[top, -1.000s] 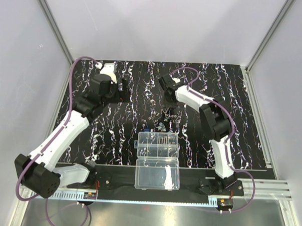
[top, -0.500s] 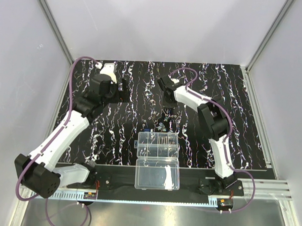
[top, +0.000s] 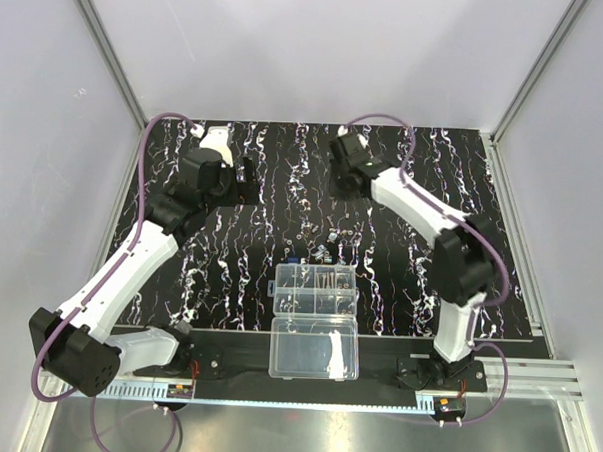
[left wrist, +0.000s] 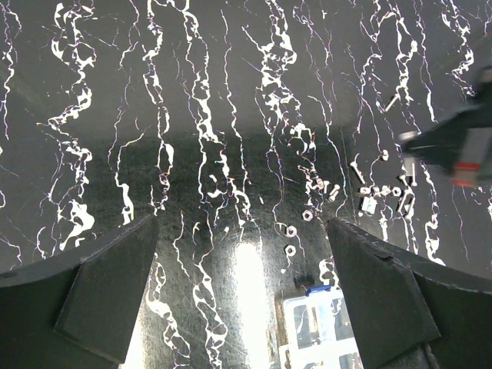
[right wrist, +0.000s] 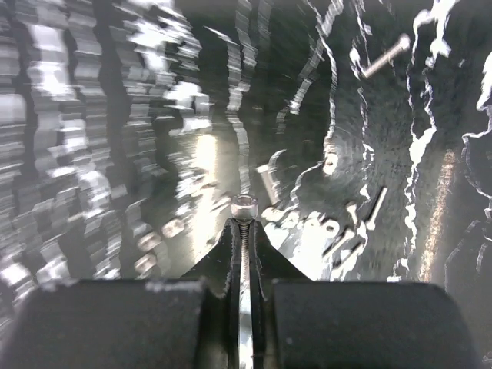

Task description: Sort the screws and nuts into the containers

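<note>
A slim silvery screw sticks out head-first between the tips of my right gripper, which is shut on it above the mat. From above, that right gripper hovers at the back of the mat, beyond the loose screws and nuts. More screws lie blurred below it. My left gripper is open and empty, high over the mat, with nuts and screws ahead of it. The containers sit near the front, one with screws inside.
The undivided clear lid half lies open at the front edge, over the arm rail. A small blue piece sits at the box's corner. Grey walls enclose the black, white-streaked mat on three sides.
My right gripper closed on a screw at the pile, then rose and swung back away from it with the screw. The left arm stayed still.
</note>
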`<control>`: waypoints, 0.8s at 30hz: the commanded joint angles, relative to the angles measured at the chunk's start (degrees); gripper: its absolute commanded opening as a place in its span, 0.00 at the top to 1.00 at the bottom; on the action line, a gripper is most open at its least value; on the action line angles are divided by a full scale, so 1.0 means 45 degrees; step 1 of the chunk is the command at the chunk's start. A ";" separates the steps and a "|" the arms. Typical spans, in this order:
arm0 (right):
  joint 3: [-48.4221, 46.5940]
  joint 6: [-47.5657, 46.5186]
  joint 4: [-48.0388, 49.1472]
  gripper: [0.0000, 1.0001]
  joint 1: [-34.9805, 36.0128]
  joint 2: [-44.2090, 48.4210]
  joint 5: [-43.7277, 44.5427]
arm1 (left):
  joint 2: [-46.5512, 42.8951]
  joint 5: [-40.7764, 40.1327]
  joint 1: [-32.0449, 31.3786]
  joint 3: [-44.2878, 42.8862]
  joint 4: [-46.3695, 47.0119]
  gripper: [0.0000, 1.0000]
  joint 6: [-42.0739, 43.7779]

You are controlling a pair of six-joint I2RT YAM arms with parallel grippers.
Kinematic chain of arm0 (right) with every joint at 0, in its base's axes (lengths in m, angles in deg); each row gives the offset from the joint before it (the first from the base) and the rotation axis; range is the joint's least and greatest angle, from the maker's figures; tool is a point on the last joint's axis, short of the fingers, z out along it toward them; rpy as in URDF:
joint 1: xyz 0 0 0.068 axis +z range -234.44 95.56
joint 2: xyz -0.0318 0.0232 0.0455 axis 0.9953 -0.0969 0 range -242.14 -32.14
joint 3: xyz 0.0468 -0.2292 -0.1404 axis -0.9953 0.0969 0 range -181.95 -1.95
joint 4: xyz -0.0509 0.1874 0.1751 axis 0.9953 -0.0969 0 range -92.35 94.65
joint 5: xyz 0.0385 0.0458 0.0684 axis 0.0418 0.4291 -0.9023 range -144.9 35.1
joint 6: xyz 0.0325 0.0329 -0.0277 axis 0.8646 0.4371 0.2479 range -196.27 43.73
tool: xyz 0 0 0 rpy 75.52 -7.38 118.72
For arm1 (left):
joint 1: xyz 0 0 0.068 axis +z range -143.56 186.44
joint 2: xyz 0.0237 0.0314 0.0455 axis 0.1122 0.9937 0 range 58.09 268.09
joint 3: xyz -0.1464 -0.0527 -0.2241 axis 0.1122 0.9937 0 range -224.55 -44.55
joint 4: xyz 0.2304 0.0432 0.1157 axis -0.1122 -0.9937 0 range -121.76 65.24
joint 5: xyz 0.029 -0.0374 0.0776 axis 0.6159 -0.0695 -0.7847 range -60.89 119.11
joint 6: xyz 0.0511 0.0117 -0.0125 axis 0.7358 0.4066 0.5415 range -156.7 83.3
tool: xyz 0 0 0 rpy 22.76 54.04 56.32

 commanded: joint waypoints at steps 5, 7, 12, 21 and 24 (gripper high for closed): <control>0.2799 -0.0125 0.0296 1.00 0.0619 0.3447 -0.2626 | -0.0265 0.0010 -0.0110 -0.0480 0.0370 0.01 0.0078; 0.3448 0.0148 0.0278 1.00 0.1030 0.4148 -0.2610 | -0.0226 0.0030 -0.0109 -0.0480 0.0370 0.01 0.0059; 0.5207 0.0752 0.0648 1.00 0.2436 0.5362 -0.2609 | -0.0206 0.0167 -0.0110 -0.0499 0.0332 0.01 0.0039; 0.7356 0.1477 0.1214 1.00 0.3004 0.6243 -0.2727 | -0.0167 0.0480 -0.0129 -0.0499 0.0390 0.01 -0.0098; 0.7572 0.1459 0.1702 1.00 0.3122 0.6029 -0.2746 | -0.0187 0.0499 -0.0129 -0.0518 0.0370 0.01 -0.0098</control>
